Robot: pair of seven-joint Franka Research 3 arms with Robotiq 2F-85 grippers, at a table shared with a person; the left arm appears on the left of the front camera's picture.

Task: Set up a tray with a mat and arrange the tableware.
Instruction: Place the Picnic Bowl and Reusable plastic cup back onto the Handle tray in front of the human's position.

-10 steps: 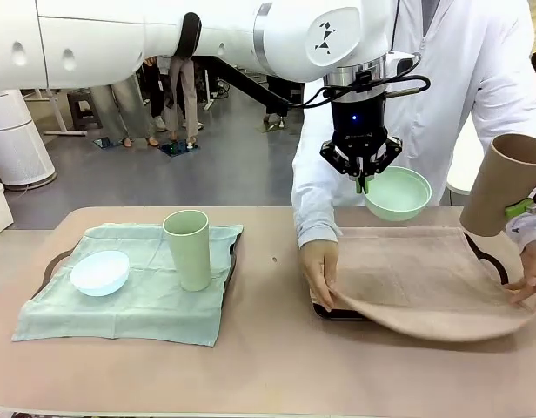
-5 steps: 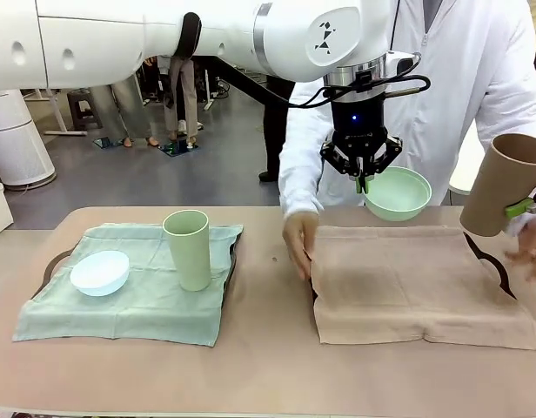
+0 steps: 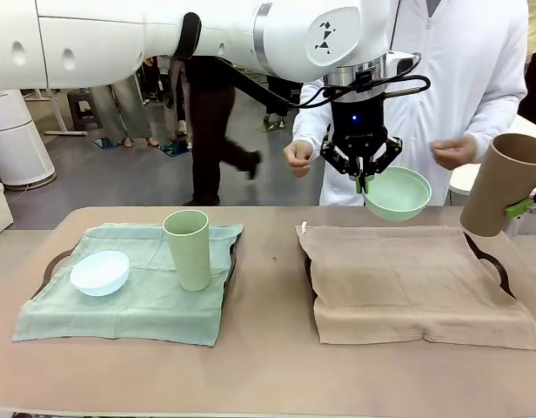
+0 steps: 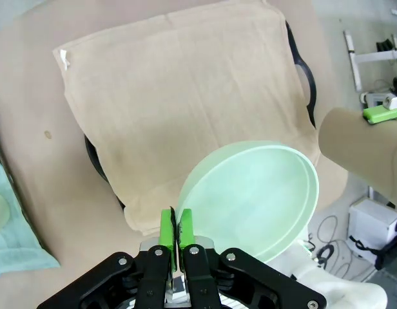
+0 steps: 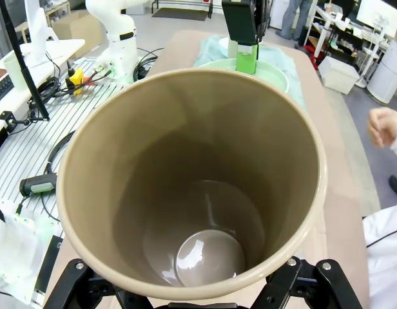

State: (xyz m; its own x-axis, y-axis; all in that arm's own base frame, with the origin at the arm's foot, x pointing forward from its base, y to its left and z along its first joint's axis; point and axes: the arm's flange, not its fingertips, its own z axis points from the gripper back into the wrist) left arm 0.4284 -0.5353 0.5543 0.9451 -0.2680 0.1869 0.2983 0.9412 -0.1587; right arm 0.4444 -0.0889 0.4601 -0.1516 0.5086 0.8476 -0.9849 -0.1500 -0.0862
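My left gripper [image 3: 364,180] hangs above the far edge of the tan mat [image 3: 416,283], shut on the rim of the mint green bowl [image 3: 397,193]. From the left wrist, the bowl [image 4: 256,193] tilts over the flat mat [image 4: 185,96]. At the right edge, my right gripper [image 3: 522,207] holds the tan-brown tumbler [image 3: 507,183], tilted in the air; its open mouth [image 5: 192,180] faces the right wrist camera. The pale bluish-white bowl [image 3: 100,272] and the pale green tumbler [image 3: 188,250] stand on the green mat [image 3: 129,313] at the left.
A dark tray [image 3: 496,263] lies under the tan mat, and another tray [image 3: 50,268] under the green mat. The person stands at the far side with both hands [image 3: 298,157] raised off the table. Bare tabletop [image 3: 268,348] runs between the mats.
The person laid the tan mat flat on the right tray and drew both hands back up off the table. Both arms have stayed still.
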